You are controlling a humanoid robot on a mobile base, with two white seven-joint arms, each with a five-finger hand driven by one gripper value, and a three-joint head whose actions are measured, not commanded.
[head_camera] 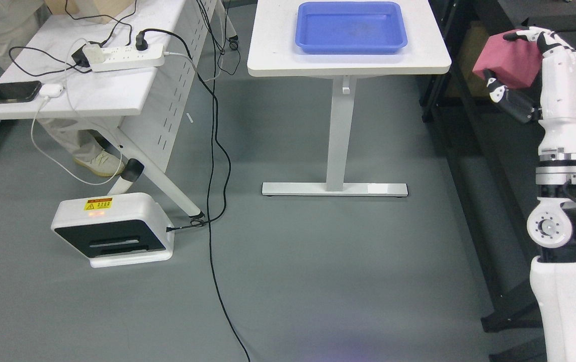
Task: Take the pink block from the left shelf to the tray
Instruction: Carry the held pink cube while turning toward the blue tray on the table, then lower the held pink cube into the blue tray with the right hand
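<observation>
Pink block sits clamped in the right hand — fingers curled over its top, thumb apparently under — held aloft beside the dark shelf; the blue tray lies well off to its left — on the white table.

block: pink-red, plain
right hand: white, with black fingertips and joints
tray: blue, plain
table under tray: white top, white leg
floor: grey
desk left of table: white, side panel patterned with rows of slots
power strip on desk: white, black plugs
phone on desk: black
box below desk: white, black front, yellow label
shelf right of table: black
</observation>
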